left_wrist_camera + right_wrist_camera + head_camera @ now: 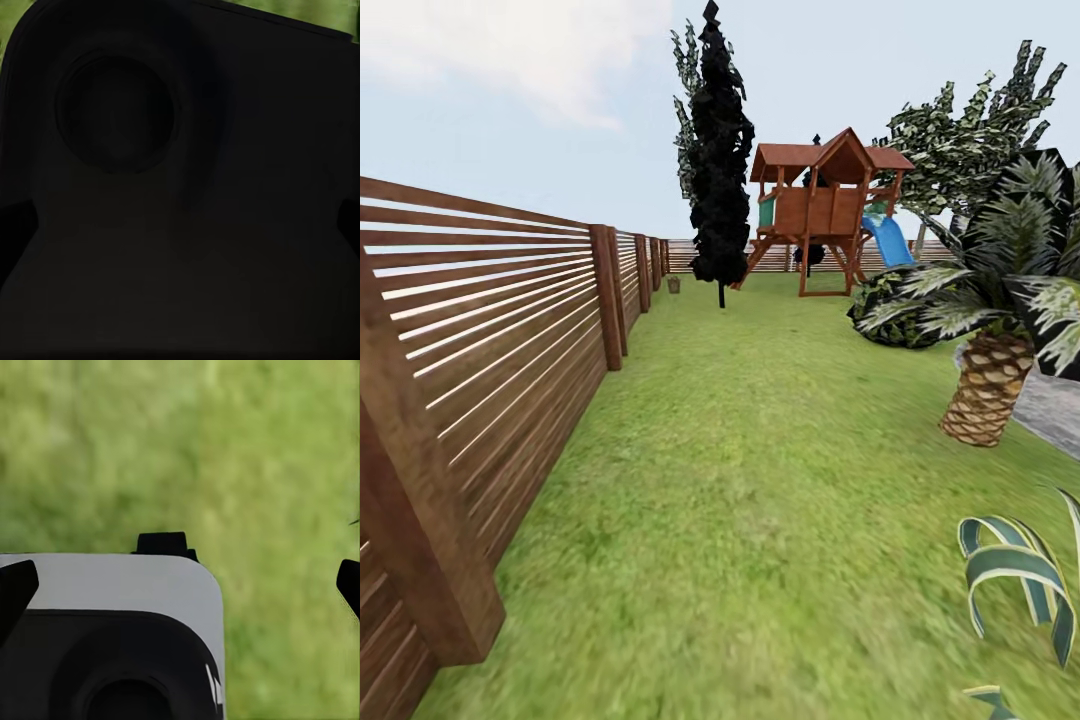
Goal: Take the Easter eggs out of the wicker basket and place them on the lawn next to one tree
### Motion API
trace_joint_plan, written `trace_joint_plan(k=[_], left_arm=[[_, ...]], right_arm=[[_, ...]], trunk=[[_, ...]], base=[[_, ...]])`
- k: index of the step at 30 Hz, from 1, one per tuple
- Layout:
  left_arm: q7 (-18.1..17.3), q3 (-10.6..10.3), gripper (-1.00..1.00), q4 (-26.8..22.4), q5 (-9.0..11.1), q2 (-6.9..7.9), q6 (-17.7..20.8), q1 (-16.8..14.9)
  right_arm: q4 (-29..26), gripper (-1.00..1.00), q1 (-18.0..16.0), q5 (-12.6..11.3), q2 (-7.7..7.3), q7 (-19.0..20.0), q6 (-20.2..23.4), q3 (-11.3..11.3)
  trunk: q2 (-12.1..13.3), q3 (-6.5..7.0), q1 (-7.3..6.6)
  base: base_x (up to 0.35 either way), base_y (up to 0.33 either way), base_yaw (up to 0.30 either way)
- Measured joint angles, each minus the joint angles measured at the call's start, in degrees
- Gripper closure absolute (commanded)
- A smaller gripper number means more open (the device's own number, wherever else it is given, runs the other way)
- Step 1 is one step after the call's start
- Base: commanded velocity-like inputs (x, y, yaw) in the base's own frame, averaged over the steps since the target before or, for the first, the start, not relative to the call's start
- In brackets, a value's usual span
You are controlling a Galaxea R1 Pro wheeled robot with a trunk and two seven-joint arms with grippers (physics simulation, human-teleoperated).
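Ground: mottled green lawn (760, 480) runs flat from the near edge of the head view to the far end of the garden.
Fence: dark brown fence (490, 340) of horizontal wooden slats lines the left side and closes off the far end behind the play tower.
Sky: pale blue with a soft white cloud at the upper left.
Black tree: an all-black columnar tree (718, 170) stands on the grass near the far end, left of the play tower.
Play tower: a red-brown wooden playhouse (822, 205) on stilts, with a blue slide (888, 240) down its right side.
Tree: a tree (960, 140) with a jagged dark green crown mottled with pale spots rises at the far right, behind the palm.
Palm: a short palm (990, 385) with a scaly trunk stands on the right, beside a grey patch of ground.
Striped plant: long green-and-white leaves (1015, 580) curl in at the lower right corner.
Basket: a small brownish object (673, 285) sits by the fence far down the lawn; too small to tell whether it is the wicker basket, and no eggs can be made out.
Left tool: the left wrist view is almost wholly dark robot housing, so I cannot tell how its jaws stand.
Right tool (180, 581): black fingertips (15, 589) sit at opposite edges of the right wrist view, jaws spread wide and holding nothing, over blurred grass and a white-and-black robot part.
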Motion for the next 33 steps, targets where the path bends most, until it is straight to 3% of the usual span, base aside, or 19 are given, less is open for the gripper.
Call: trace_joint_plan(k=[33], left_arm=[[0.14, 0.0, -1.0, 0.0, 0.03, -0.06, 0.0, 0.0]], right_arm=[[0.0, -1.0, -0.02, 0.0, -0.05, 0.0, 0.0, 0.0]], trunk=[[0.0, 0.0, 0.0]], base=[[0.326, 0.068, 0.0]])
